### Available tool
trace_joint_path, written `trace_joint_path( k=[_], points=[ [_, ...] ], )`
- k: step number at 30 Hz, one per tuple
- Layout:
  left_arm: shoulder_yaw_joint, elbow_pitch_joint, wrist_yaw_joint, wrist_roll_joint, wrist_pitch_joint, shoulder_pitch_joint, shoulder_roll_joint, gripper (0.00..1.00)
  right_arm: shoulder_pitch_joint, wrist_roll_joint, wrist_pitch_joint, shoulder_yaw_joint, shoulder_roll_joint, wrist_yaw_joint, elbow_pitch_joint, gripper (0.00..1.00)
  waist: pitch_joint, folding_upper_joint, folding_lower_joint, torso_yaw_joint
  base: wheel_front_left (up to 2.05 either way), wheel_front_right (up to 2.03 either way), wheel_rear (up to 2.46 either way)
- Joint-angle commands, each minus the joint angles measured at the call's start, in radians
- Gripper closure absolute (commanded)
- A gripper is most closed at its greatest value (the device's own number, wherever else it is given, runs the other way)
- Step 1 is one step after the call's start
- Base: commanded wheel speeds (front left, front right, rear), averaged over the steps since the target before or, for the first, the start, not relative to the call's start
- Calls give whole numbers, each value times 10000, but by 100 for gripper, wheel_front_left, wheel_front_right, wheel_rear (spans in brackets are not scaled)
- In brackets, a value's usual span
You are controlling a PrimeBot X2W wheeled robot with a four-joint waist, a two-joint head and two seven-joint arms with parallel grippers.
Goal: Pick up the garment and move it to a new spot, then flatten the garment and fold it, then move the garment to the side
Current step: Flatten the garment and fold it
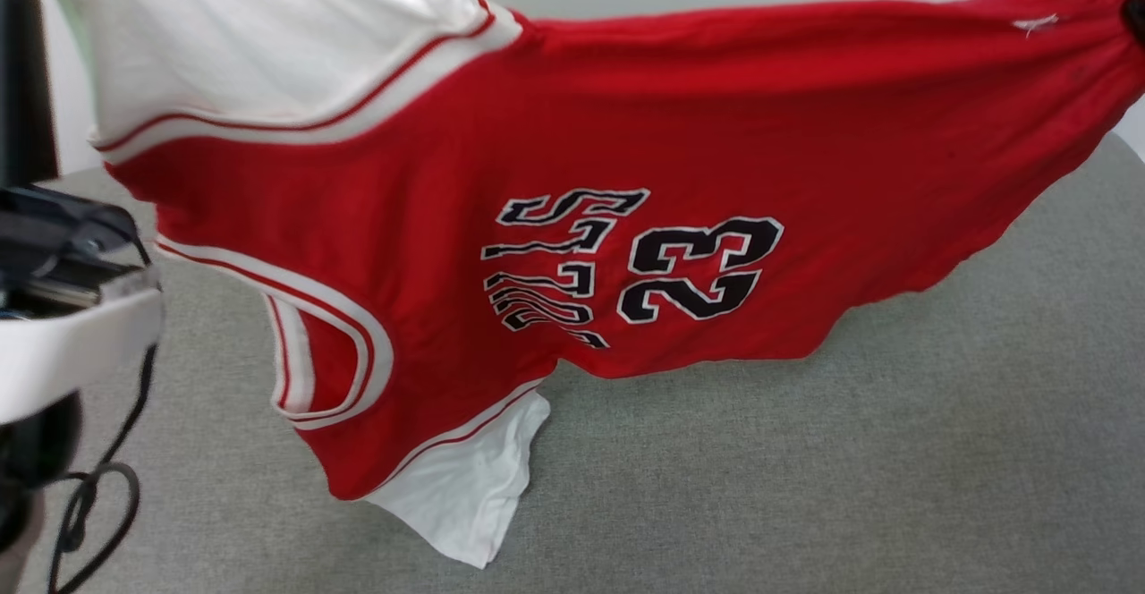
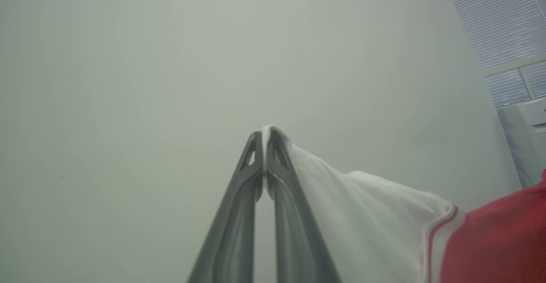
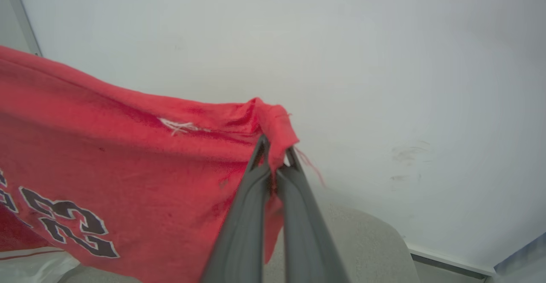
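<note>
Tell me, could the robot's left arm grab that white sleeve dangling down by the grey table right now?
Probably not yet. The left end effector is shut on the other white sleeve of the garment, holding it up, so it would have to let go first. Nothing appears to block the dangling sleeve.

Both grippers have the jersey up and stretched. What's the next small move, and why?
Probably lower both arms together, evenly: the garment hangs spread above the grey surface, its white sleeve pinched by the left gripper, a red corner by the right gripper.
</note>
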Motion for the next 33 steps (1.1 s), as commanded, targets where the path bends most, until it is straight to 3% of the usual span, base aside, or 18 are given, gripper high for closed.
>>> trace_joint_path(
  k=[1, 8, 16, 24, 33],
  points=[
    [129, -42, 44, 5, 23, -202, 97, 100, -106, 44, -83, -64, 37, -4, -139, 100, 72, 0, 0, -85, 0, 0, 0],
    [679, -26, 77, 23, 187, -1336, 457, 100, -724, 150, -300, -197, 104, -4, -644, 100, 642, 0, 0, -276, 0, 0, 0],
    [859, 704, -361, -186, 469, -3482, 875, 100, -2042, -138, -556, -108, -103, -5, -461, 100, 2055, 0, 0, -281, 0, 0, 0],
    [198, 2477, -1385, -167, 734, -6845, 1085, 100, -4476, -643, -951, 318, -431, -5, 576, 100, 4030, 0, 0, -136, 0, 0, 0],
    [-1156, 6168, -2547, 729, 638, -11440, 404, 100, -7812, -1746, -1692, 1172, -393, -8, 3063, 100, 5734, 0, 0, 61, 0, 0, 0]
  ],
)
